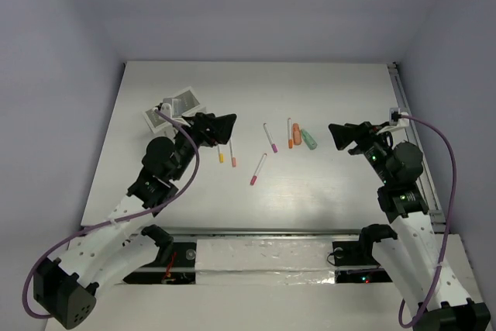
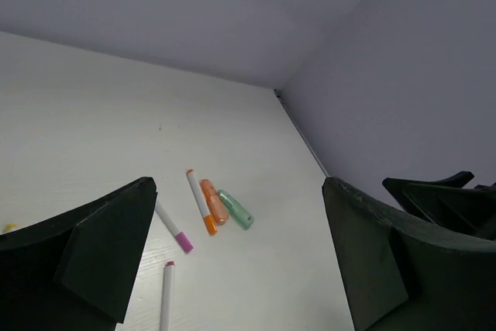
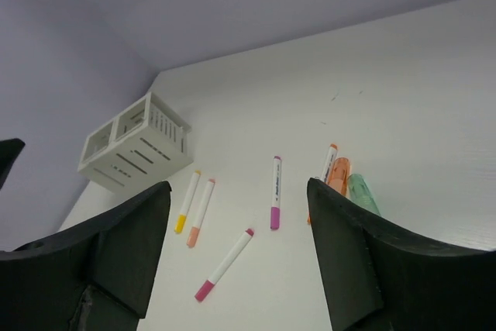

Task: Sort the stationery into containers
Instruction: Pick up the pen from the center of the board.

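**Sorting pens: both grippers empty-handed**

The left gripper (image 1: 227, 131) and right gripper (image 1: 335, 137) both hang with jaws spread wide, holding nothing. Nearest on the table is a magenta-ended pen (image 3: 225, 265). Behind it a yellow-ended pen (image 3: 187, 201) and a peach-ended pen (image 3: 201, 212) lie side by side, then a stubby orange marker (image 3: 339, 176) touching a mint marker (image 3: 361, 194). They all look light, stiff, slick and prone to rolling, so I'd pinch across mid-barrel. Far back-left sits the white organiser box (image 3: 136, 145), with slotted ribbed walls and two square compartments.

Five thin white pens, yellow-ended pen (image 1: 220, 153), peach-ended pen (image 1: 232, 155), magenta-ended pen (image 1: 270, 137), pink-ended pen (image 1: 258, 169), orange-ended pen (image 1: 290, 131), one stubby orange marker (image 1: 296, 137), one mint-green marker (image 1: 308, 140), one two-compartment organiser box (image 1: 176, 108)
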Controlling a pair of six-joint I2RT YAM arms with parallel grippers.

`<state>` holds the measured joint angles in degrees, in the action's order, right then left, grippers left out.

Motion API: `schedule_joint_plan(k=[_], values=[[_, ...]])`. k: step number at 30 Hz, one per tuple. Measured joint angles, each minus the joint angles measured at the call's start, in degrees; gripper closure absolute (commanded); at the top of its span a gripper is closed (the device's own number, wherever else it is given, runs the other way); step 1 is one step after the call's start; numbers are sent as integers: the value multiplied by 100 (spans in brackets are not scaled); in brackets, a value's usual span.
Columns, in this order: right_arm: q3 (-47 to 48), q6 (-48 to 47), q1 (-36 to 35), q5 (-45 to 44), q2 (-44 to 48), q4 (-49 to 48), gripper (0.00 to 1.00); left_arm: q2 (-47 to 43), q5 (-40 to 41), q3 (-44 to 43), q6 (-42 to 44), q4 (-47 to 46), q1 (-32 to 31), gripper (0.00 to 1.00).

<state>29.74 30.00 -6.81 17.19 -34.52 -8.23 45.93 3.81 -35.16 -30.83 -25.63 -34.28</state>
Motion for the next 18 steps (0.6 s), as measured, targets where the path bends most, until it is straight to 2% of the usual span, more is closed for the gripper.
schedule_joint_plan(k=[2,3,5,6,8,9,10,12,15,18], values=[[0,22,0,-76,2,2,30,-33,-22,0,-13,24,0,28],[0,44,0,-107,2,7,40,-28,9,-2,-39,68,0,42],[0,85,0,-184,2,28,51,-13,153,4,-188,203,0,52],[0,127,0,-223,7,55,62,-15,286,46,-282,221,-2,64],[7,160,0,-295,7,138,75,-133,501,291,-474,133,0,75],[9,177,0,-330,9,179,88,-219,562,450,-505,96,0,91],[9,188,0,-352,11,203,92,-299,625,590,-503,103,0,98],[9,234,0,-391,33,227,96,-304,745,651,-468,234,4,100],[9,267,0,-422,44,216,92,55,1069,450,-463,577,-4,100],[9,284,0,-529,39,234,88,708,1480,238,-540,817,-42,88]])
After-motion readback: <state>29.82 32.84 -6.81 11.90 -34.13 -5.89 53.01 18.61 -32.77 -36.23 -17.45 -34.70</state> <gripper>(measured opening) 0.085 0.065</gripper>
